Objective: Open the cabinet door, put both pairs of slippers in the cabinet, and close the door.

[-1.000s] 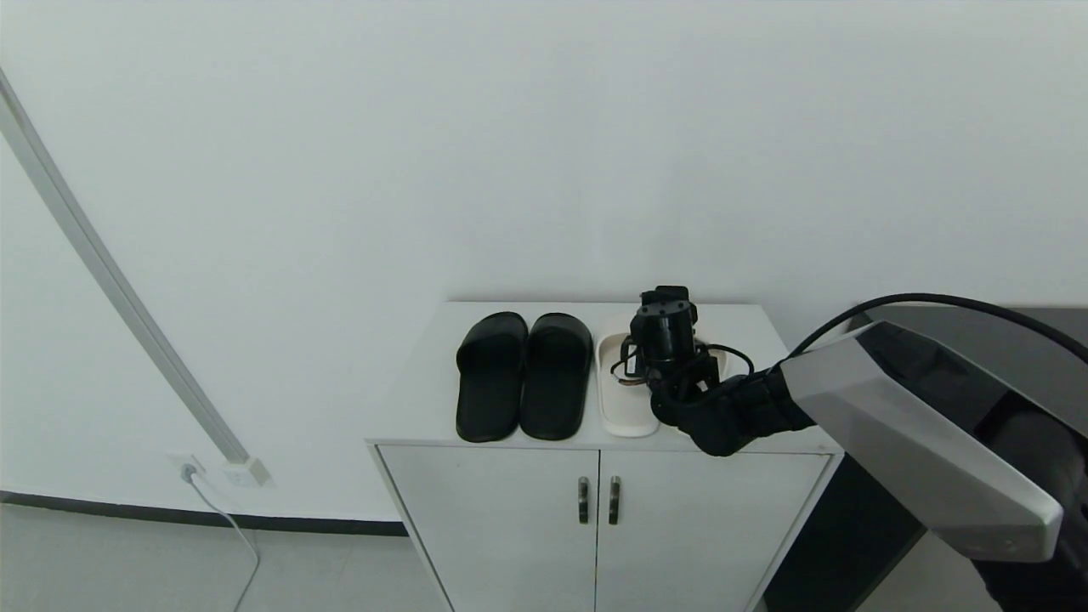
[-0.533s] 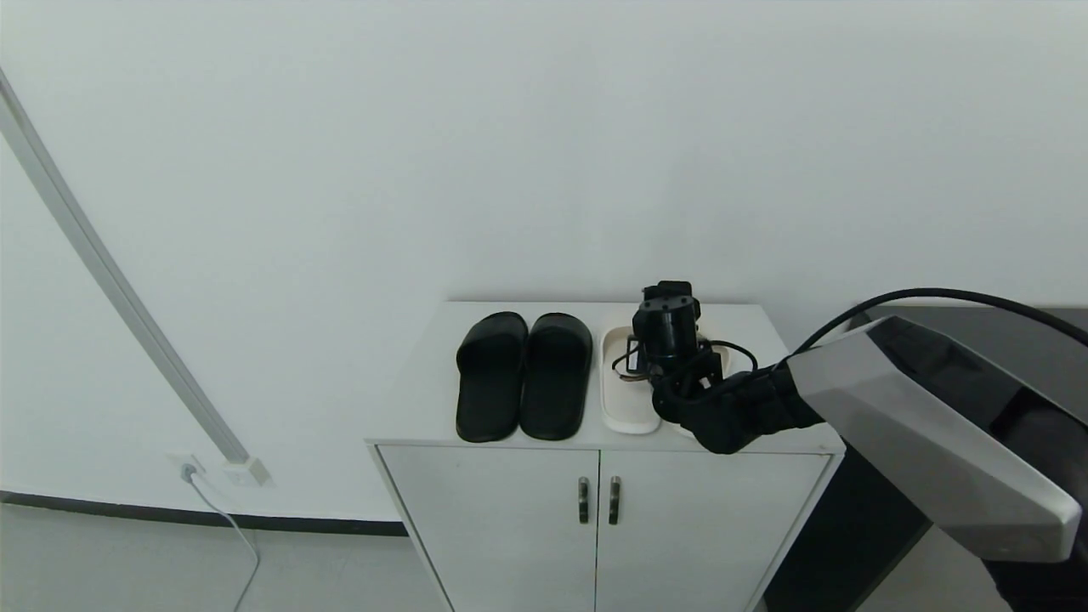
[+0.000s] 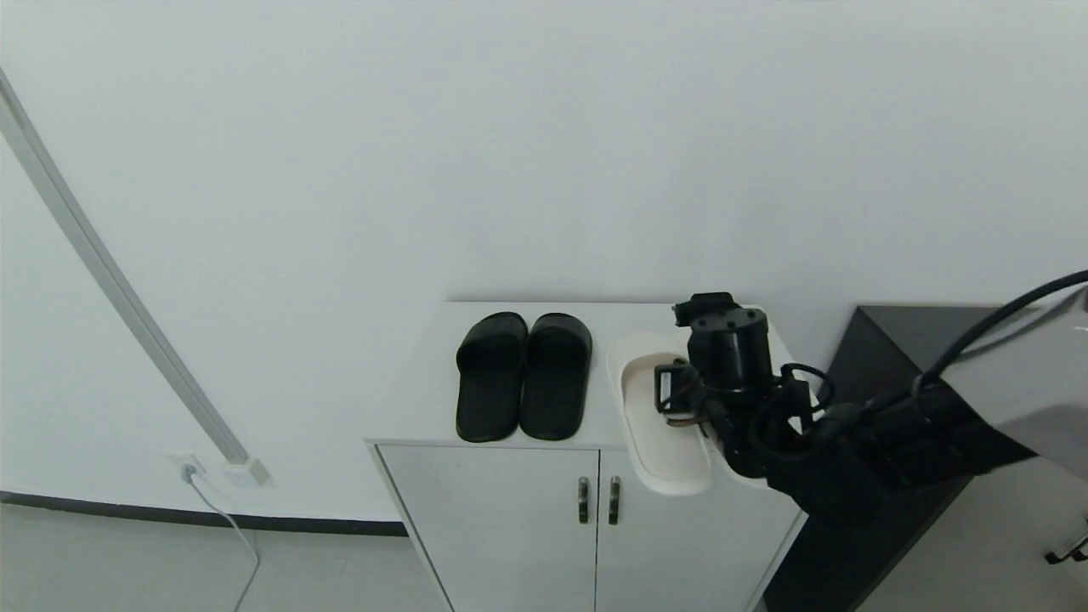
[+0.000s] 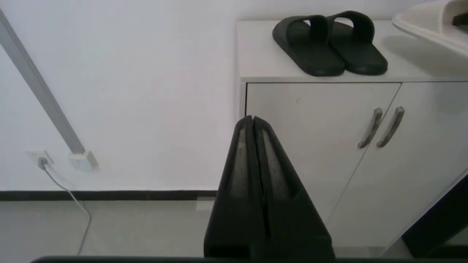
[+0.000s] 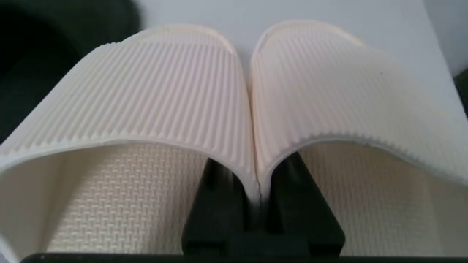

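A pair of black slippers (image 3: 523,374) lies side by side on the white cabinet's top (image 3: 421,382); the same pair (image 4: 330,44) appears in the left wrist view. Both cabinet doors (image 3: 493,527) are closed, their two handles (image 3: 598,500) meeting in the middle. My right gripper (image 3: 680,399) is shut on the white slippers (image 3: 663,442), held in the air over the cabinet's front right edge. In the right wrist view its fingers (image 5: 219,204) pinch the inner edges of the two ribbed straps (image 5: 252,124) together. My left gripper (image 4: 253,120) hangs shut and empty, in front of the cabinet, a little above the height of its top.
A dark piece of furniture (image 3: 875,336) stands right of the cabinet. A slanted grey conduit (image 3: 110,280) runs down the wall to a socket with a cable (image 3: 189,469) at lower left. Open floor lies in front of the cabinet.
My right gripper has lifted the white slippers off the cabinet top and carried them forward and to the right, past the front edge. The black slippers have not moved.
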